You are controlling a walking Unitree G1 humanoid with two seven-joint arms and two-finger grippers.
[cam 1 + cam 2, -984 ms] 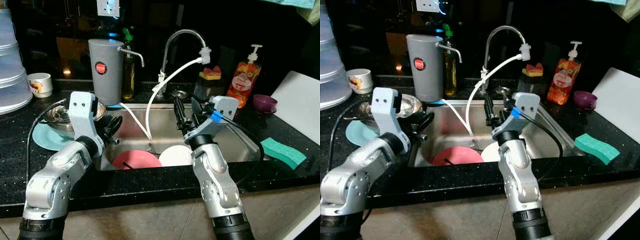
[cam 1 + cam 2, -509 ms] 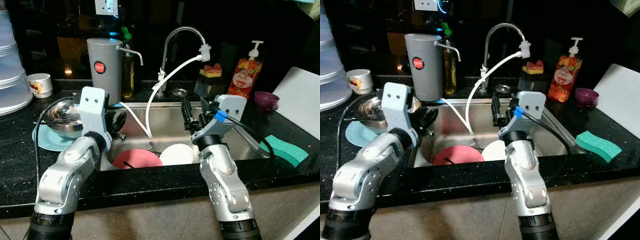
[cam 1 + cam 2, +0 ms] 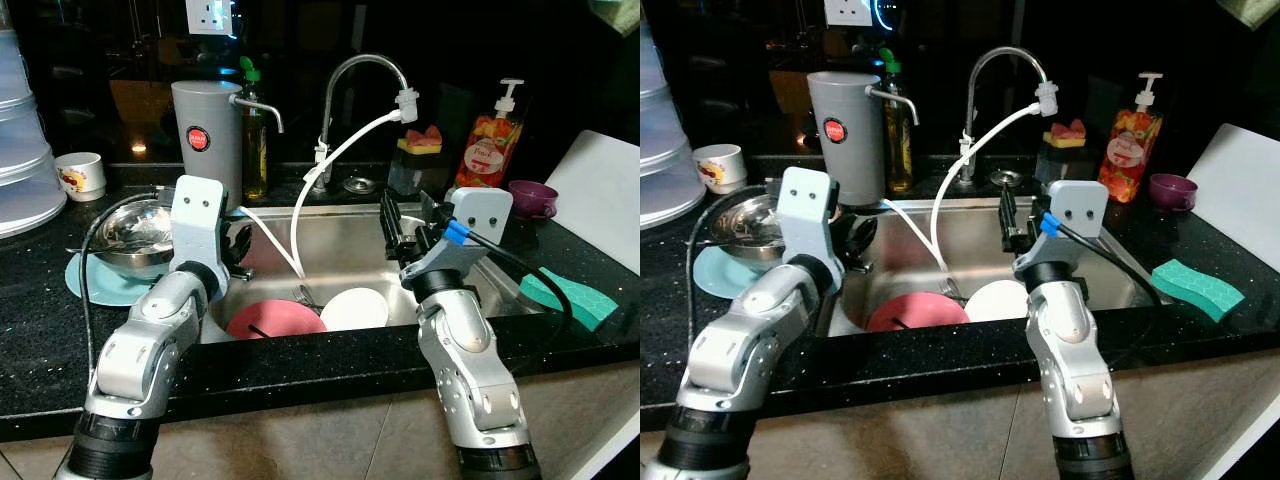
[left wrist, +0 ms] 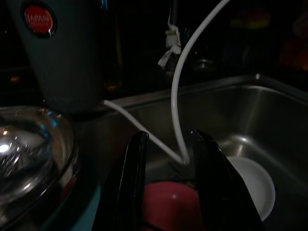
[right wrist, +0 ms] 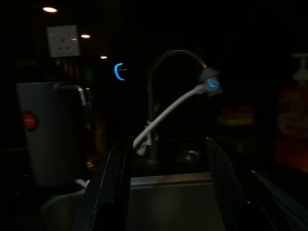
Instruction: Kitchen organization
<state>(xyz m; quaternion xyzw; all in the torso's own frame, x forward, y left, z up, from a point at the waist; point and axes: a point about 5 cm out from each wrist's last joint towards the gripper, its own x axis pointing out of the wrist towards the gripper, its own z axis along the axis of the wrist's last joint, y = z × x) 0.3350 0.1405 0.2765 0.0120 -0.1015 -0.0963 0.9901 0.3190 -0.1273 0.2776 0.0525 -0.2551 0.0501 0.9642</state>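
Two plates lie flat in the near part of the sink [image 3: 470,275], a pink plate [image 3: 275,320] on the left and a white plate [image 3: 354,308] just beside it on the right, their rims close or touching. Above them hang both arms over the near edge of the black table [image 3: 40,330]: the left gripper [image 3: 237,252] at the sink's left wall with its jaws a narrow way apart and nothing between them, the right gripper [image 3: 407,222] over the sink's right half with its jaws spread wide and likewise bare. To my eye these plates are the things to be put in order; they look stiff and breakable, probably wet and slippery, and lying flat on steel they offer little except the rim, so a hold would have to come by pinching an edge, the white one being nearest the right gripper. To the left on the table a steel bowl [image 3: 135,232] sits on a teal plate [image 3: 95,283], and to the right lies a green sponge [image 3: 566,298], soft and light. Farther off a white hose [image 3: 340,170] runs from the faucet [image 3: 362,80] down into the basin, and could catch on a lifted plate. Farthest stand a grey dispenser [image 3: 207,140], a green-capped bottle [image 3: 254,140], a soap bottle [image 3: 489,143], a purple cup [image 3: 530,200] and a small white cup [image 3: 80,175].
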